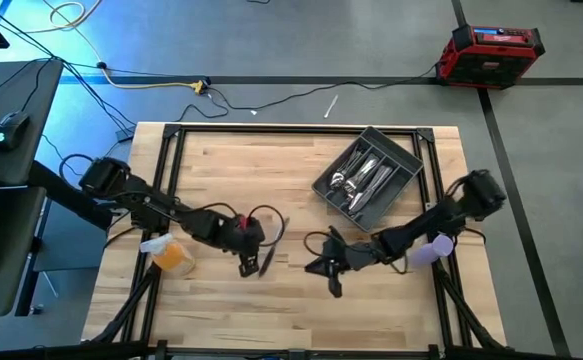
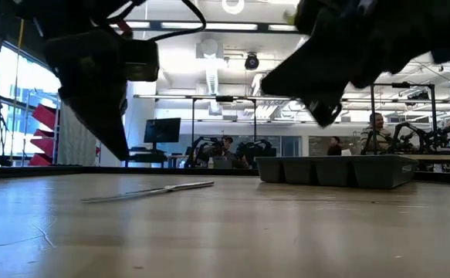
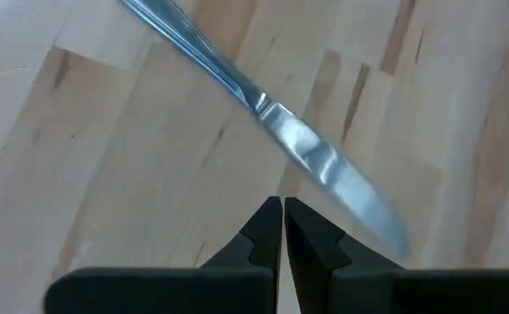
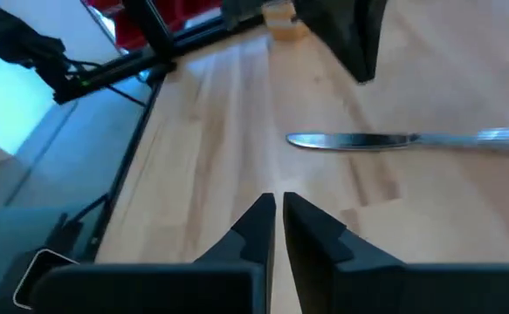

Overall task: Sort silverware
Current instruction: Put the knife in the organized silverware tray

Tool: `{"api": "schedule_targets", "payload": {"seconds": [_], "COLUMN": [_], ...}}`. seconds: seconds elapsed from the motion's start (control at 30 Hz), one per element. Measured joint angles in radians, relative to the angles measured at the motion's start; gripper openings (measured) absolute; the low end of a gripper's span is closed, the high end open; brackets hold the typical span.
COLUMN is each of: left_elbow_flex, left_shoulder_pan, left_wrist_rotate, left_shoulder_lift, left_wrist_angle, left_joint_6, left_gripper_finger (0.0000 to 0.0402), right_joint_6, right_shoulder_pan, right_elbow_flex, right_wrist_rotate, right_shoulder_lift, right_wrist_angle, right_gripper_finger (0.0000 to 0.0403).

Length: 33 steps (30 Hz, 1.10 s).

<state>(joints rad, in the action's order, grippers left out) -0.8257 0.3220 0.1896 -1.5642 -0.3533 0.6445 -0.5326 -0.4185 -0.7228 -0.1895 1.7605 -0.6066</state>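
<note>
left gripper [image 3: 283,228]: fingers pressed together, empty, tips just short of the knife [image 3: 324,166] blade | right gripper [image 4: 278,222]: nearly closed, empty, angled low, beyond the knife | knife: flat on table [image 1: 271,310] | tray [image 1: 369,176]: farther, more silverware [image 1: 361,180] inside

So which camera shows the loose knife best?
Left wrist: the knife fills the view, blade and handle clear. Right wrist shows it smaller, handle end cut off; low view only edge-on; high view barely, beside the left arm.
</note>
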Motion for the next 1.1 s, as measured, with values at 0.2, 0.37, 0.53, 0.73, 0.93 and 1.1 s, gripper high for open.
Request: {"api": "schedule_targets", "payload": {"seconds": [0.2, 0.37, 0.53, 0.73, 0.93, 1.1], "left_elbow_flex": [0.05, 0.054, 0.052, 0.028, 0.025, 0.022], "left_shoulder_pan": [0.007, 0.007, 0.01, 0.046, 0.06, 0.057], "left_wrist_rotate": [-0.019, -0.027, -0.107, -0.145, -0.148, -0.178], "left_shoulder_lift": [-0.063, -0.179, -0.261, -0.233, -0.262, -0.351], "left_wrist_angle": [0.236, 0.367, 0.572, 0.629, 0.611, 0.746], "left_joint_6": [-0.145, -0.206, -0.178, -0.186, -0.164, -0.134], "left_gripper_finger": [0.0, 0.0, 0.0, 0.0, 0.0, 0.0], "right_joint_6": [-0.085, -0.159, -0.214, -0.255, -0.326, -0.334], "right_shoulder_pan": [0.025, 0.067, 0.099, 0.103, 0.104, 0.104], "right_elbow_flex": [-0.226, -0.408, -0.446, -0.443, -0.441, -0.44], "right_wrist_rotate": [0.062, 0.089, 0.119, 0.13, 0.128, 0.125], "right_shoulder_lift": [0.143, 0.24, 0.296, 0.299, 0.3, 0.308], "right_wrist_angle": [0.306, 0.604, 0.595, 0.586, 0.581, 0.56], "right_gripper_finger": [0.007, 0.0128, 0.0178, 0.0204, 0.0206, 0.0206]}}
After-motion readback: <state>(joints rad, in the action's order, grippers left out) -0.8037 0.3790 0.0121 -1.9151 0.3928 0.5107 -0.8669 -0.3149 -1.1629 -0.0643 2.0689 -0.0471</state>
